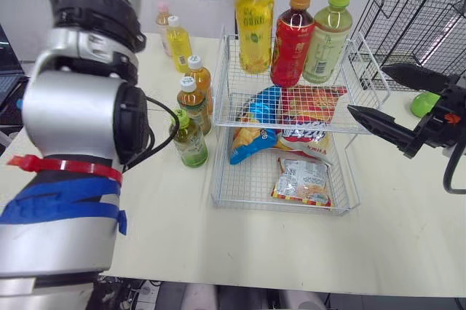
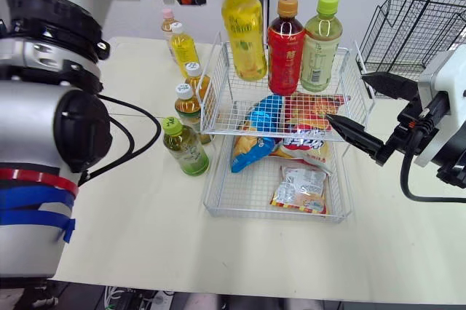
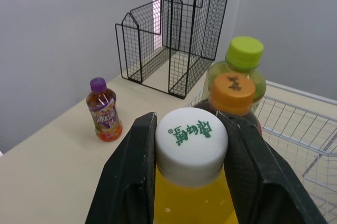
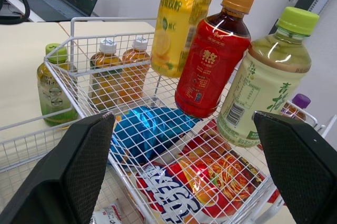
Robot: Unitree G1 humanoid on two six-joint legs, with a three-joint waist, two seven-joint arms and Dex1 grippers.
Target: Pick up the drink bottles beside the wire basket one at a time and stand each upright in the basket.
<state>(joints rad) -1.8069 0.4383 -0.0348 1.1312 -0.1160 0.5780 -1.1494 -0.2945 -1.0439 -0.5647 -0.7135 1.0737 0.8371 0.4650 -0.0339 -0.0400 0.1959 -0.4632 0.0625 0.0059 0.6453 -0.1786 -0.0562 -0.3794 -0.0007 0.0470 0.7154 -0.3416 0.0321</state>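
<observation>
Yellow bottle (image 1: 254,30) upright at top tier of basket (image 1: 226,99), beside red bottle (image 1: 292,41), clamped at cap by left gripper (image 3: 190,129). Likely full, heavy, stiff, slick; prone to swing. Right gripper (image 1: 366,90) spread wide, empty.

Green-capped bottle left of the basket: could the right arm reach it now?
Probably not directly: the wire basket stands between the right end effector and the green-capped bottle; it would need to go around.
</observation>
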